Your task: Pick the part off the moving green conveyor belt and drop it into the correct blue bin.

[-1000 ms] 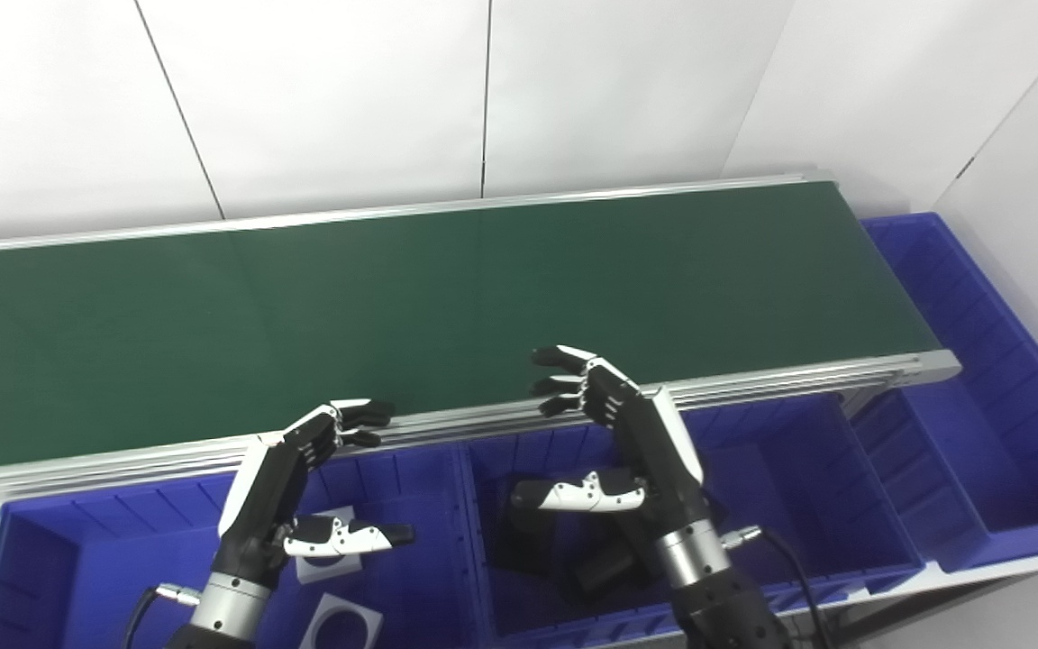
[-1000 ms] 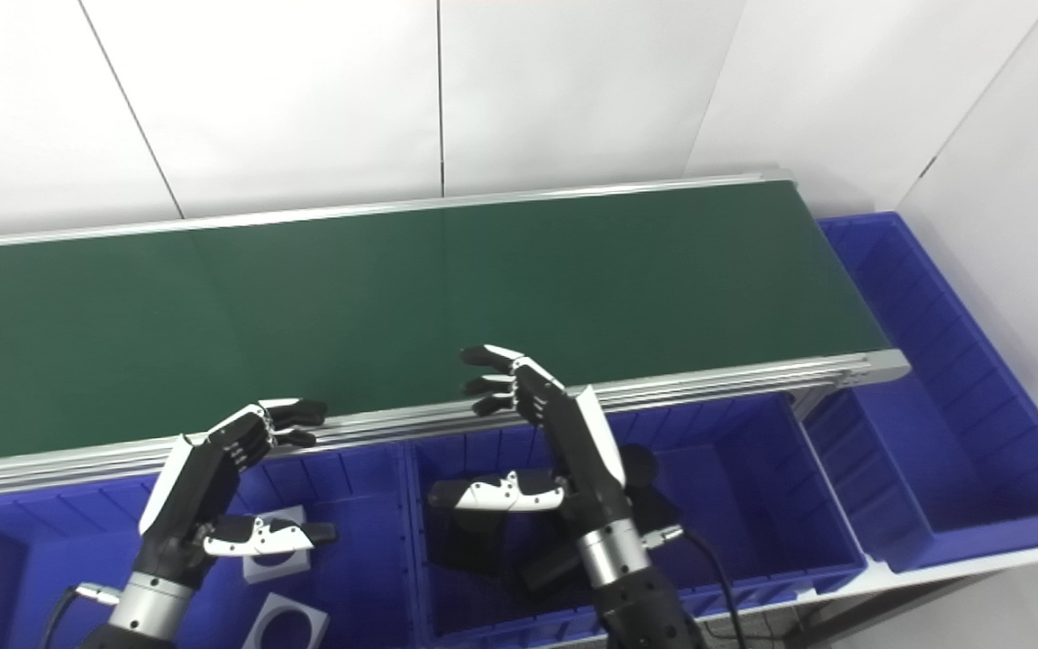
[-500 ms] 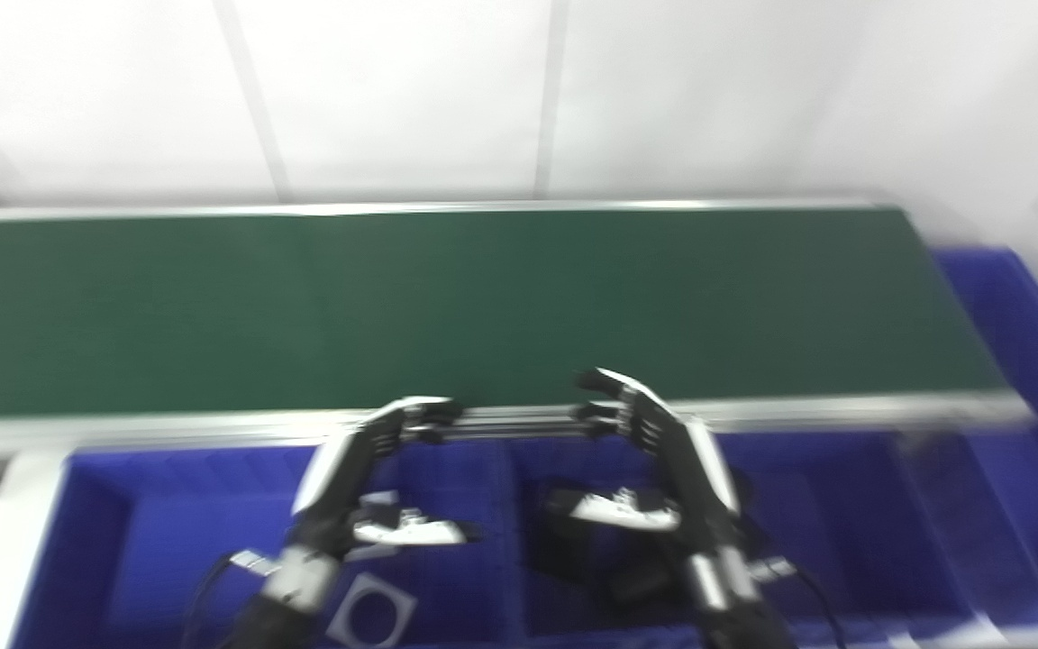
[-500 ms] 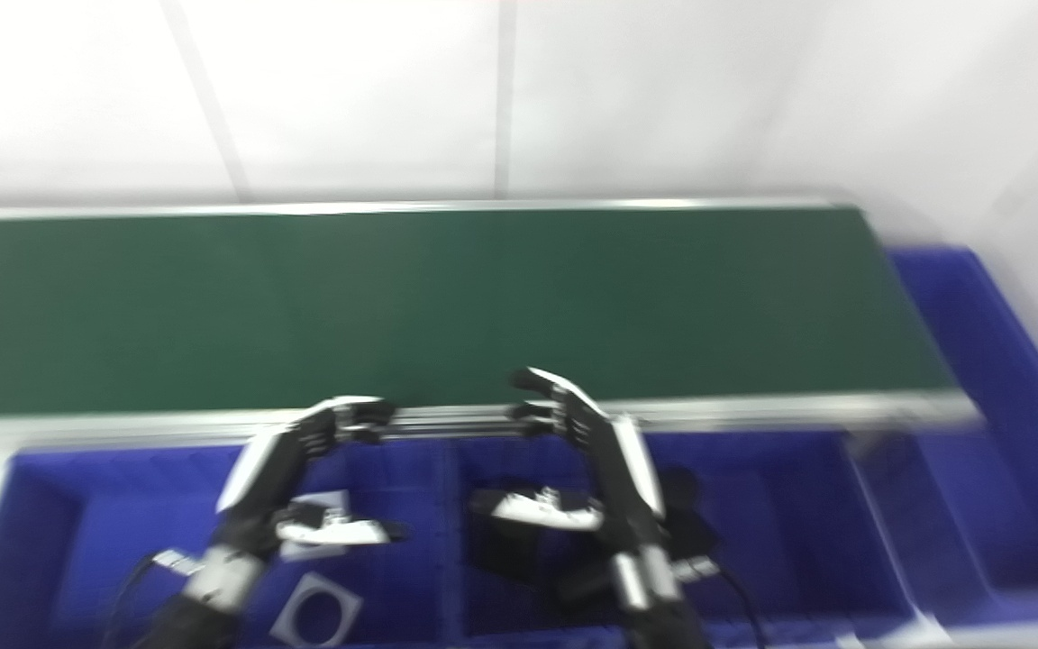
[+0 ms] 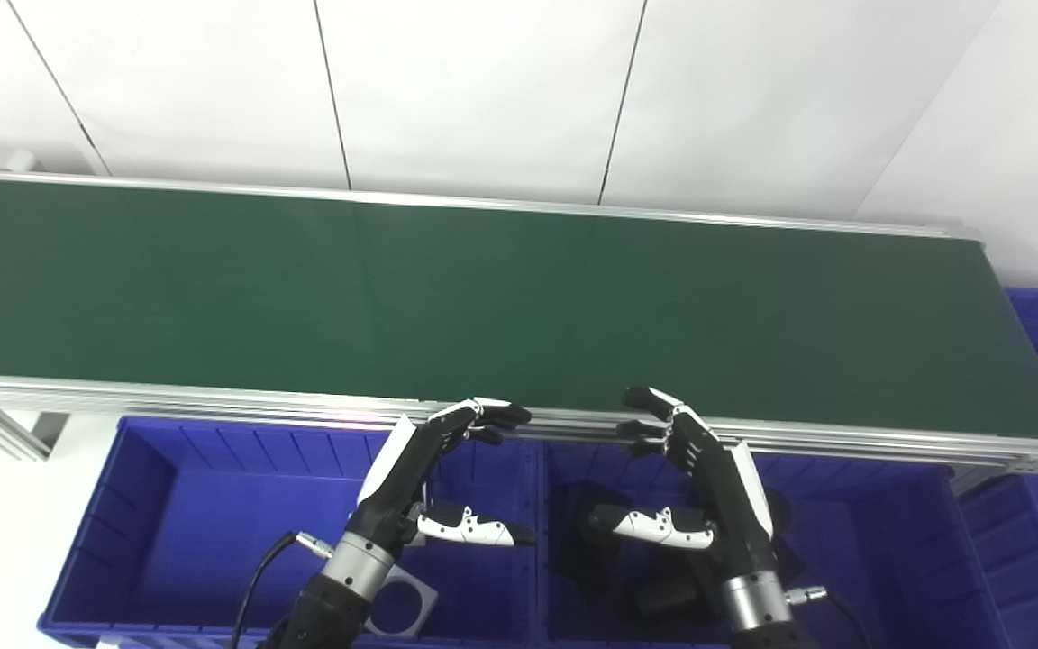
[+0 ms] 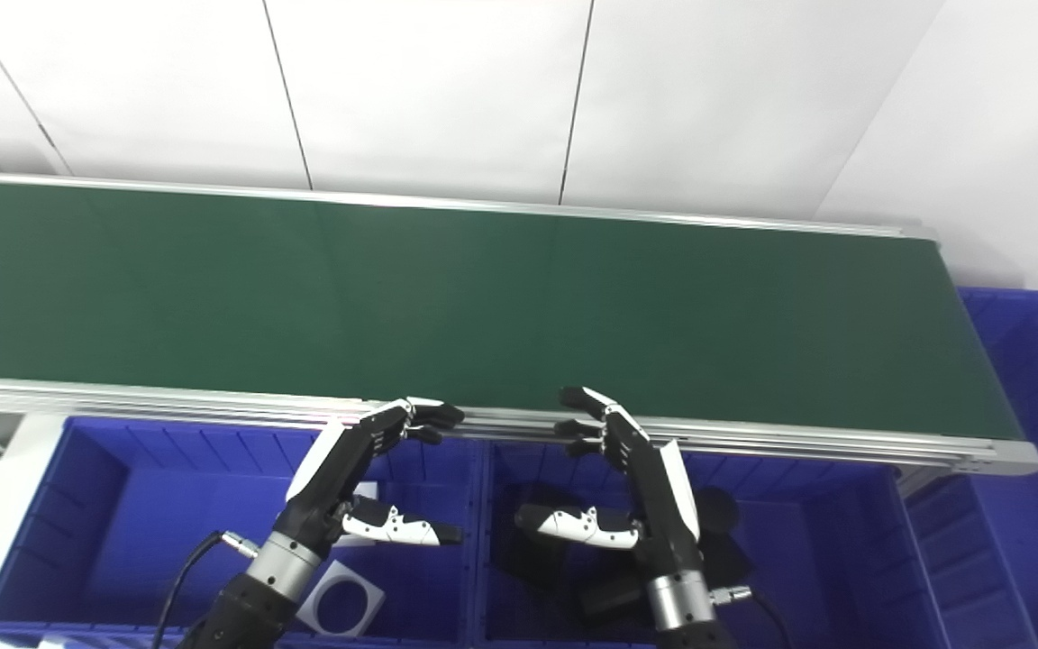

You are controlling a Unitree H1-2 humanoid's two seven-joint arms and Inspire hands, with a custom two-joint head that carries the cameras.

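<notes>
Green conveyor belt [image 5: 483, 297] running left-right, left hand [image 5: 429, 478] and right hand [image 5: 699, 487] both empty, fingers spread, above blue bins [image 5: 168, 505].

Green conveyor belt [image 6: 483, 297]: runs across the frame from left to right, aluminium rails along both edges, white wall panels behind.

Left blue bin [image 6: 104, 505]: below the near rail; holds a pale square part with a round hole [image 6: 340, 598] near its front.

Middle blue bin [image 6: 807, 541]: next bin to the right; holds dark parts [image 6: 717, 514], partly hidden by the arm.

Far blue bin [image 6: 1033, 361]: at the belt's right end.

Left hand [image 6: 348, 478]: empty, fingers apart, fingertips over the near rail, thumb pointing right.

Right hand [image 6: 636, 487]: empty, fingers spread, fingertips at the rail, thumb pointing left.
</notes>
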